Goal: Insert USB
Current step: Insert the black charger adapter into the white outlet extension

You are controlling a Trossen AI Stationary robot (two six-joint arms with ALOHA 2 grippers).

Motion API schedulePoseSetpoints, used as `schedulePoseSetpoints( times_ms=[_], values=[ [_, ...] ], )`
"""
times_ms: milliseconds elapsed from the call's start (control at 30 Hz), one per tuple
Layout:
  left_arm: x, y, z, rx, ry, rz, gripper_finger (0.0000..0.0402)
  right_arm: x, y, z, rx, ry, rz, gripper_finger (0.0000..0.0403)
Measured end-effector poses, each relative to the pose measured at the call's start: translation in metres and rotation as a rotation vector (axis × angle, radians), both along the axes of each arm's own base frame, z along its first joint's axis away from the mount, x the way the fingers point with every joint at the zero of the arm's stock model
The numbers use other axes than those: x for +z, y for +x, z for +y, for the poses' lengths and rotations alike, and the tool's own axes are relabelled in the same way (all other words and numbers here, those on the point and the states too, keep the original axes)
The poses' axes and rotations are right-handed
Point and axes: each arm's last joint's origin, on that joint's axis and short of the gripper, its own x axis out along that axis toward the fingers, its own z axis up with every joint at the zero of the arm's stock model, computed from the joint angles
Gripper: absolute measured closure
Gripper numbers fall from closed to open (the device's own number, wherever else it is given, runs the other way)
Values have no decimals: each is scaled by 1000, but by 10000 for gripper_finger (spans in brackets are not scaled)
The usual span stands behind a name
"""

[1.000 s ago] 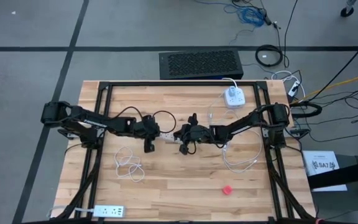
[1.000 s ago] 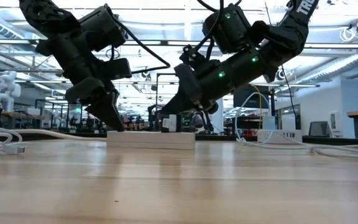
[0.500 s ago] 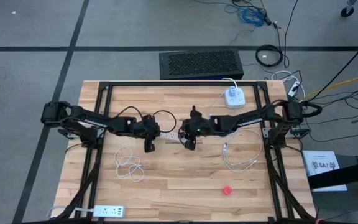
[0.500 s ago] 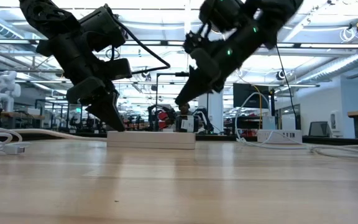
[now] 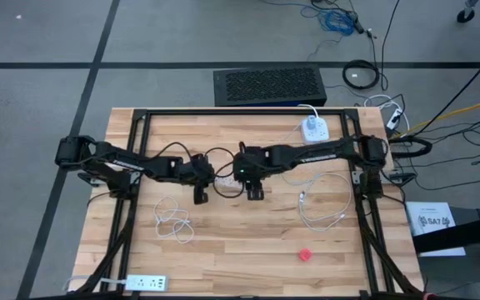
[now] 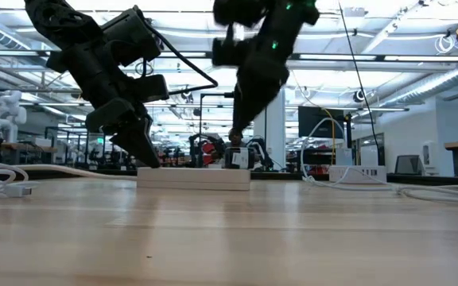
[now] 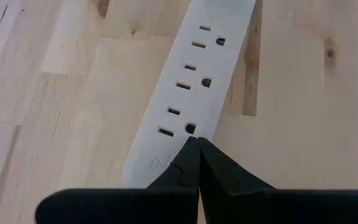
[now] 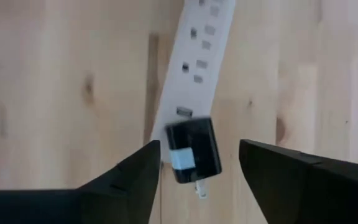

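A white power strip [image 5: 223, 178] lies flat in the middle of the table. A black USB adapter [image 8: 193, 155] stands plugged into its right end [image 6: 239, 157]. My right gripper [image 8: 199, 146] hangs open above the adapter, pointing steeply down, one finger on either side and clear of it [image 6: 235, 131]. My left gripper [image 7: 197, 142] is shut, with its tips on the strip's left end [image 6: 148, 159]. My left gripper presses its shut fingertips down on the top face of the strip's left end [image 7: 188, 146], just beyond the last outlet. The fingers come slanting down from the table's left, along the strip. The strip lies flat on the table.
Loose white cables lie near the left [image 5: 173, 221] and the right [image 5: 323, 210]. A second white strip [image 5: 144, 283] lies at the near left corner. A round white socket block [image 5: 313, 129] sits at the far side, a small red thing [image 5: 304, 254] near the front.
My right gripper has opened and let go of the black adapter. It has risen well above the strip, shifted a little toward the table's right, and tipped to point steeply down. The adapter stays plugged in the strip's right end.
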Motion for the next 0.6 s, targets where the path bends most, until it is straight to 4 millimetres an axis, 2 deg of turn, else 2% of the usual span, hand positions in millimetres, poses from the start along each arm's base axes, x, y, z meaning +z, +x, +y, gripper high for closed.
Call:
schedulePoseSetpoints(
  times_ms=[167,300,500,600],
  values=[
    [0,0,0,-2,-2,-1,401,-16,13,-2,25,-12,84,178],
    [0,0,0,-2,-2,-2,401,-25,20,-2,50,-19,114,176],
    [0,0,0,-3,-1,-3,401,-35,22,-2,65,-24,152,194],
    [0,1,0,-3,-1,-7,401,-36,23,-2,65,-29,148,221]
  ],
)
